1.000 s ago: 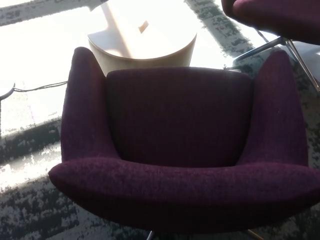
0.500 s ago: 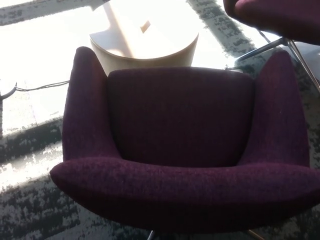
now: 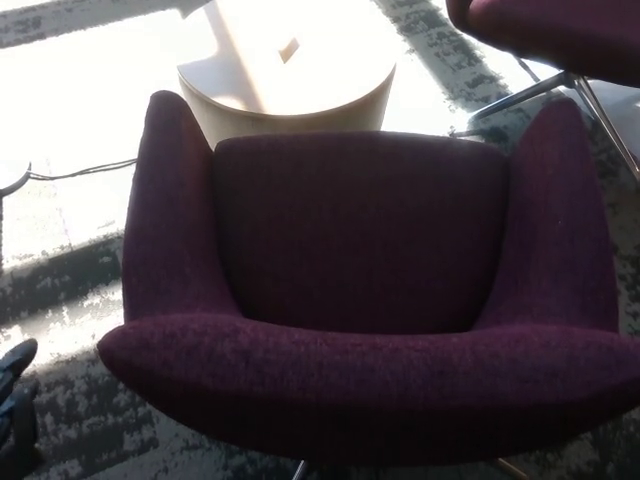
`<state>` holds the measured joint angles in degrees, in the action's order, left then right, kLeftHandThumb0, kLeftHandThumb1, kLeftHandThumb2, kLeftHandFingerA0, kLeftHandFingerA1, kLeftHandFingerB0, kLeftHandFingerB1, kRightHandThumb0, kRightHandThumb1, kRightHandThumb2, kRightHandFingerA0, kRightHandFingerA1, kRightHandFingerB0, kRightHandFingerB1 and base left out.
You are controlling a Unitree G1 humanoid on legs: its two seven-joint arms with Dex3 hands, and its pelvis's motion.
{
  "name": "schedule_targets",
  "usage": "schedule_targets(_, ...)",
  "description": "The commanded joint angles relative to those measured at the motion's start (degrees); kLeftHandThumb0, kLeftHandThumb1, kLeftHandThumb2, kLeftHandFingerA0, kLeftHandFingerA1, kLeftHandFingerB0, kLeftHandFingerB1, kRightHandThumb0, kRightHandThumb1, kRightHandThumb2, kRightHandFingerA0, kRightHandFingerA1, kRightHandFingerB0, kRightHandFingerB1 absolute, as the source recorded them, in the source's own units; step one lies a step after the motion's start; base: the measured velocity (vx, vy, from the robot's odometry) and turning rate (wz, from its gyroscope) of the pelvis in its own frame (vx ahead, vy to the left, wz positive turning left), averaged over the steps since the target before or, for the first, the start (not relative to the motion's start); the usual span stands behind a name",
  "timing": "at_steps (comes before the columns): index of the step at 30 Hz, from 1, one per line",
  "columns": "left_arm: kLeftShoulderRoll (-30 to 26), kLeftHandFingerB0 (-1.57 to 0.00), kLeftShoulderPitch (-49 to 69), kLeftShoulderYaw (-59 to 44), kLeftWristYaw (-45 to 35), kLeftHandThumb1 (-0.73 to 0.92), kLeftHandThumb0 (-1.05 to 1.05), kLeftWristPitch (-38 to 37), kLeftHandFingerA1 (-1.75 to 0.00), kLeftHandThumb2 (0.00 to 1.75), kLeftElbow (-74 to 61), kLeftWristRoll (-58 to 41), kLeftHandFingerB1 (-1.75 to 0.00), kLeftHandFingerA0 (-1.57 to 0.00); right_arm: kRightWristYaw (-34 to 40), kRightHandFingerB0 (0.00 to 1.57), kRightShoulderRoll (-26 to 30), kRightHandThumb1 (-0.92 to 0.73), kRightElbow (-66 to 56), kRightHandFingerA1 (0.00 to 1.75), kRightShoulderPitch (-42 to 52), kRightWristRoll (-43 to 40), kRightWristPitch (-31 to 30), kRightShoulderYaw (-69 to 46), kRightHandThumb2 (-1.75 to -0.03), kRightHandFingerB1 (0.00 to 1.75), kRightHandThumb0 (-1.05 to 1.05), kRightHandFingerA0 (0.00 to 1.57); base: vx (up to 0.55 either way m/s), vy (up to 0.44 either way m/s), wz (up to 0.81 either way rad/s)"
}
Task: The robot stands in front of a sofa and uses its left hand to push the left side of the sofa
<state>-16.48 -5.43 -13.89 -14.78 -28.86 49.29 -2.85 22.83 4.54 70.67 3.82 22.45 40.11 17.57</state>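
from my head camera, the purple sofa (image 3: pixel 360 290) fills the middle of the frame, its back rim nearest me and its left arm (image 3: pixel 170 210) rising at picture left. my left hand (image 3: pixel 14 400) shows only as a dark sliver at the lower-left edge, apart from the sofa; i cannot tell how its fingers stand. beyond the sofa sits a round pale table (image 3: pixel 290 75) on patterned carpet (image 3: pixel 70 290).
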Motion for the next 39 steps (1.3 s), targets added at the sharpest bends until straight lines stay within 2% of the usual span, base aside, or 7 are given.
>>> schedule_targets(1,-2.6,-0.04,-1.2,0.6,-1.8,0.92,-0.88,2.8,-0.22,1.31,-1.8,-0.6,-0.13,-0.05,1.0,0.73,0.6,-0.66,0.5,0.72,-0.4,0.7,1.8,-0.1,-0.6,0.47,-0.45,0.85,0.0,0.0,0.0)
schedule_targets(2,-2.6,-0.04,-1.2,0.7,-1.8,0.92,-0.88,2.9,-0.22,1.31,-1.9,-0.7,-0.13,-0.05,1.1,0.73,0.6,-0.66,0.6,0.72,-0.4,0.7,1.8,-0.1,-0.6,0.47,-0.45,0.85,0.0,0.0,0.0)
schedule_targets(4,-4.3,0.0,-6.1,2.4,-3.6,0.92,-0.95,5.3,-0.15,1.04,1.8,0.7,-0.06,0.0,1.8,0.74,0.7,-0.66,0.7,0.77,-0.8,1.3,0.8,0.3,-0.59,0.47,-0.46,0.84,0.0,0.0,0.0)
schedule_targets(6,-5.0,0.0,-7.6,3.3,-4.2,0.92,-0.95,5.8,-0.15,1.04,3.3,1.1,-0.06,0.0,2.1,0.74,0.8,-0.66,0.8,0.77,-0.8,1.5,1.2,0.3,-0.59,0.47,-0.46,0.84,0.0,0.0,0.0)
schedule_targets(7,-5.5,0.0,-8.9,4.5,-4.1,0.89,-0.92,6.6,-0.15,1.32,3.9,2.0,-0.08,0.0,1.8,0.75,0.6,-0.66,0.8,0.78,-1.0,1.3,0.7,0.2,-0.59,0.46,-0.47,0.84,0.0,0.0,0.0)
schedule_targets(21,-2.6,0.0,-14.9,14.8,-2.1,0.92,-1.04,10.0,-0.04,1.31,6.7,6.4,0.0,0.0,1.9,0.72,0.4,-0.66,1.0,0.7,-0.5,1.5,1.1,0.0,-0.6,0.46,-0.46,0.84,0.0,0.0,0.0)
schedule_targets(39,0.0,0.0,-12.8,18.7,-2.8,0.88,-1.05,9.7,-0.12,1.31,1.2,7.4,-0.02,0.0,2.5,0.74,0.5,-0.67,1.1,0.73,-0.6,2.2,0.9,-0.2,-0.6,0.46,-0.48,0.84,0.0,0.0,0.0)
